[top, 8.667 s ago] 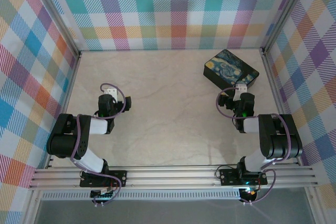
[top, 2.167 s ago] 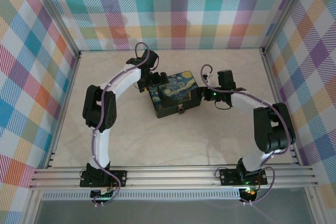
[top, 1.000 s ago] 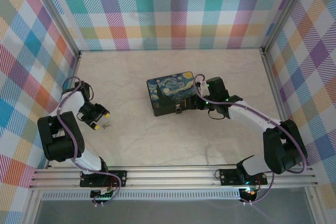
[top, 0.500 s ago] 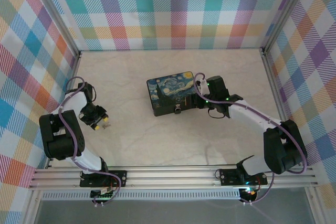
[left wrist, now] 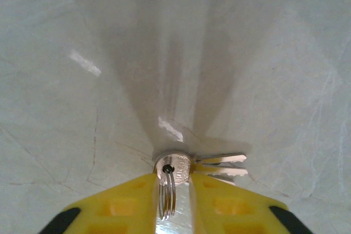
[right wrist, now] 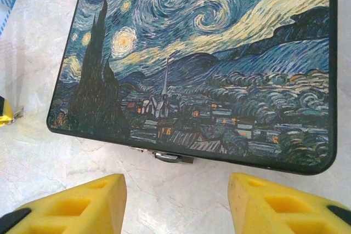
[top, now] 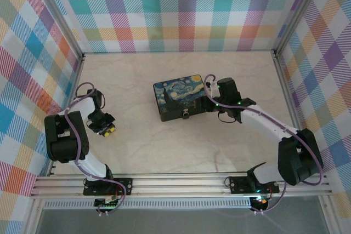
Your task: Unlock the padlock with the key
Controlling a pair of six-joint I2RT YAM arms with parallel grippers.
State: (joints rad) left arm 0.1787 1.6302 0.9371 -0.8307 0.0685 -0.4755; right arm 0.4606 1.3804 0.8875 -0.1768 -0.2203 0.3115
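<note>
Folded low over the marble-veined bench [left wrist: 263, 53], the left arm's yellow fingers [left wrist: 126, 206] pinch the silvery key [left wrist: 171, 166] by its ring [left wrist: 166, 193]; the outstretched right arm's fingers [right wrist: 77, 204] gape near the grey padlock [right wrist: 173, 157] on the painted box [right wrist: 219, 53] front.

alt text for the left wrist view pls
The left gripper, its yellow pads nearly together, straddles the ring of a small bunch of silvery keys lying on a pale marbled table. Whether it actually grips the ring is unclear.
</note>
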